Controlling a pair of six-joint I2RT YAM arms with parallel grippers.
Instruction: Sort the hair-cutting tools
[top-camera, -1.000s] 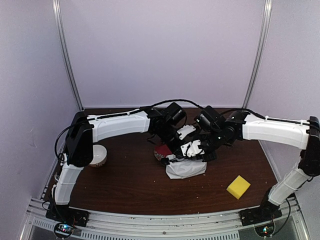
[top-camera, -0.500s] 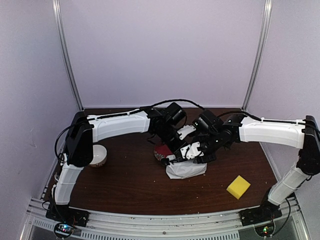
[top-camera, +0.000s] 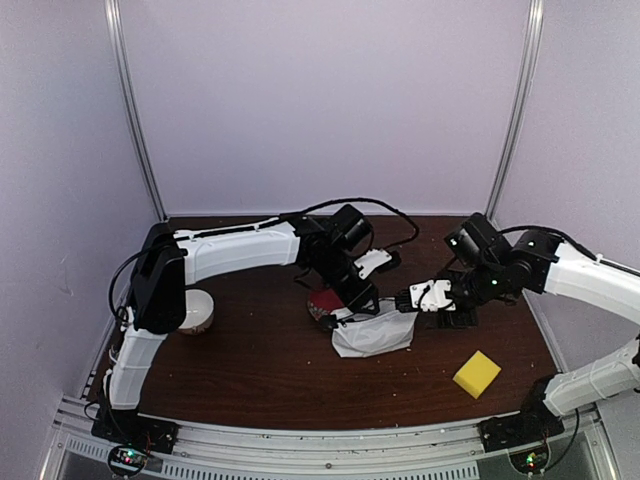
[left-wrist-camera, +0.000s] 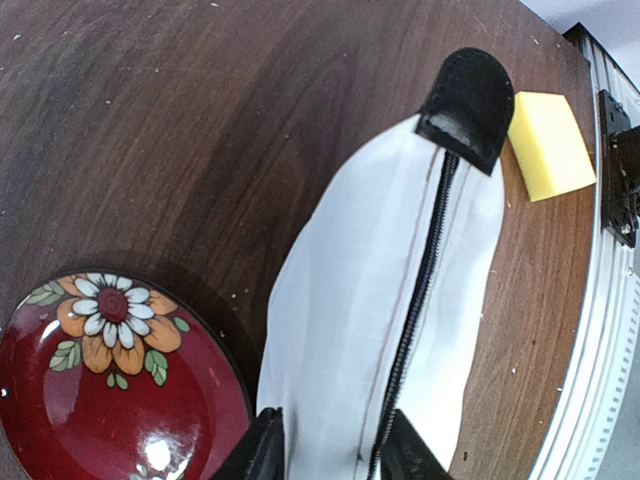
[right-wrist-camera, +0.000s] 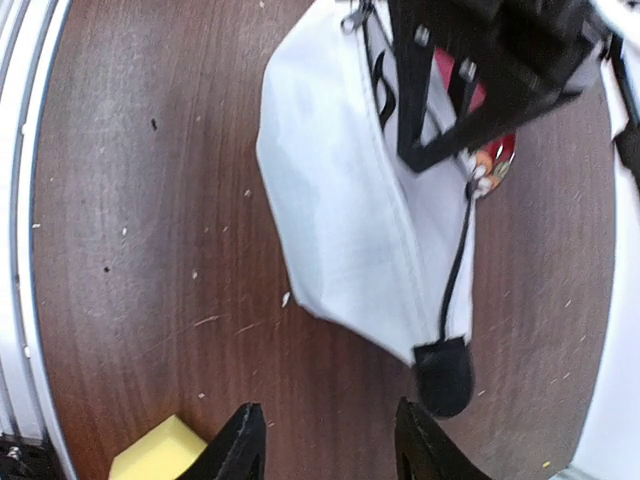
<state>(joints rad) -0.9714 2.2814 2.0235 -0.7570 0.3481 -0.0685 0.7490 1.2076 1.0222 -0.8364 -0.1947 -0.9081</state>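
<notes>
A white zip pouch (top-camera: 372, 337) lies mid-table, and it also shows in the left wrist view (left-wrist-camera: 370, 290) and the right wrist view (right-wrist-camera: 350, 210). My left gripper (top-camera: 352, 305) (left-wrist-camera: 330, 455) is opening on its end beside the red plate. A black loop (right-wrist-camera: 380, 82) shows in the pouch's open mouth, and I cannot tell what it is. No scissors, clipper or attachment block shows elsewhere. My right gripper (top-camera: 403, 298) (right-wrist-camera: 320, 440) is open and empty, just off the pouch's black tab (right-wrist-camera: 443, 375) end.
A red flower-patterned plate (top-camera: 322, 301) (left-wrist-camera: 110, 380) touches the pouch's left end. A white bowl (top-camera: 197, 311) stands at the left. A yellow sponge (top-camera: 477, 374) (left-wrist-camera: 550, 140) (right-wrist-camera: 165, 455) lies at the front right. Metal rails run along the table's near edge.
My right gripper has drawn back to the right, away from the pouch's mouth and the left gripper. The left arm and the pouch have stayed still.
</notes>
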